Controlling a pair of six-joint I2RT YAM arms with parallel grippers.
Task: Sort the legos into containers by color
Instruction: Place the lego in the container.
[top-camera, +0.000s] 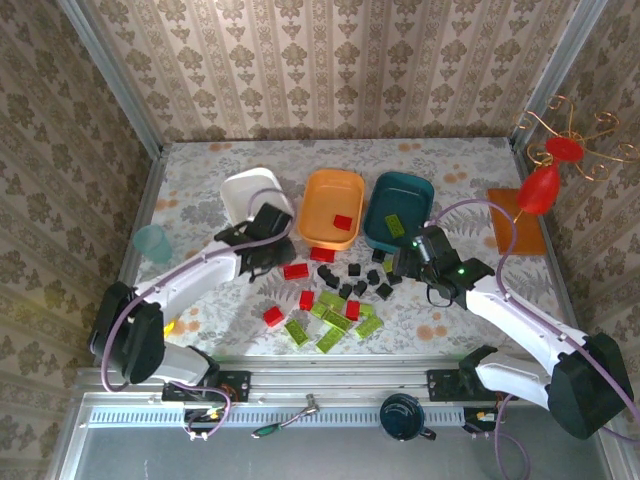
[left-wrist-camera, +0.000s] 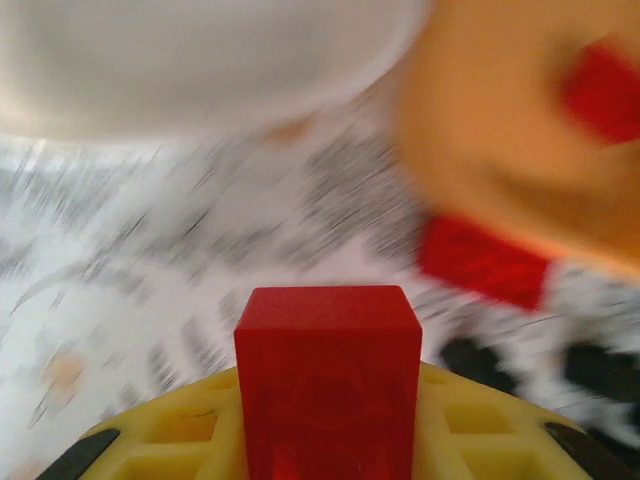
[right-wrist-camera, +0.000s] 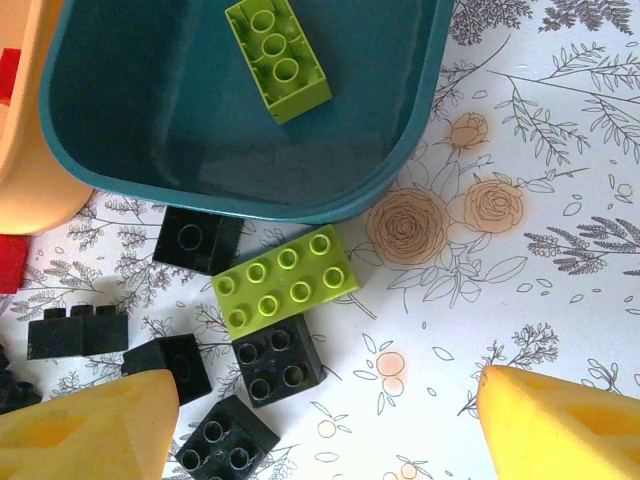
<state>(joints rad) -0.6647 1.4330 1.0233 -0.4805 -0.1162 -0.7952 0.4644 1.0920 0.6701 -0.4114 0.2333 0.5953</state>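
My left gripper (top-camera: 264, 246) hangs just in front of the white tub (top-camera: 256, 192), shut on a red lego (left-wrist-camera: 328, 380) that stands upright between its yellow fingers (left-wrist-camera: 170, 440). To its right the orange tub (top-camera: 332, 205) holds one red lego (top-camera: 343, 222). The teal tub (top-camera: 398, 208) holds a lime-green lego (right-wrist-camera: 277, 55). My right gripper (right-wrist-camera: 325, 425) stands open above the table by the teal tub's near rim (right-wrist-camera: 300, 205). A green lego (right-wrist-camera: 285, 280) and black legos (right-wrist-camera: 277, 358) lie below it. More red, green and black legos (top-camera: 336, 300) are scattered mid-table.
A pale-blue cup (top-camera: 152, 242) stands at the left edge of the table. A flat orange mat (top-camera: 518, 222) lies at the right edge, beside a copper stand with red ornaments (top-camera: 545, 185). Patterned walls close in three sides.
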